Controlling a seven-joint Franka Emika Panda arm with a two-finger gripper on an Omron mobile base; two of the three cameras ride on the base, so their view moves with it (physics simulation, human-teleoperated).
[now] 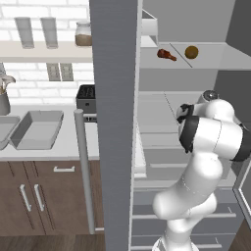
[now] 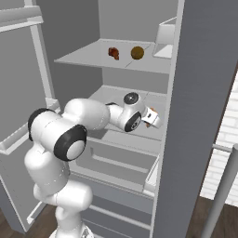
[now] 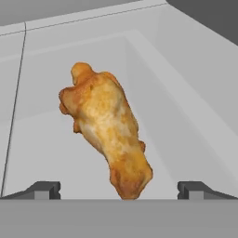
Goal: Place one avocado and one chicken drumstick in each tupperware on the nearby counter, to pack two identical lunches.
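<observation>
Inside the open fridge, on the middle shelf [image 2: 122,139]: arm bent at the elbow and reaching forward and right into the compartment, hand [image 2: 153,120] low over the shelf floor; fingers [image 3: 44,189] spread wide apart, one tip at each side of the hand view, touching nothing, gripping nothing; golden-orange drumstick [image 3: 108,135] lying flat on the shelf between and just ahead of the tips, long axis running from near-right to far-left in the hand view, narrower end toward the hand, thick knobbly end pointing away toward the back wall; on the upper shelf [image 2: 88,58], dark reddish-brown drumstick [image 2: 113,53] just left of olive-brown avocado [image 2: 137,52], the two near each other but apart; out to the left on the tabletop [image 1: 68,147], grey tupperware [image 1: 37,130] with a second tupperware [image 1: 5,128] just left of it at the picture edge.
</observation>
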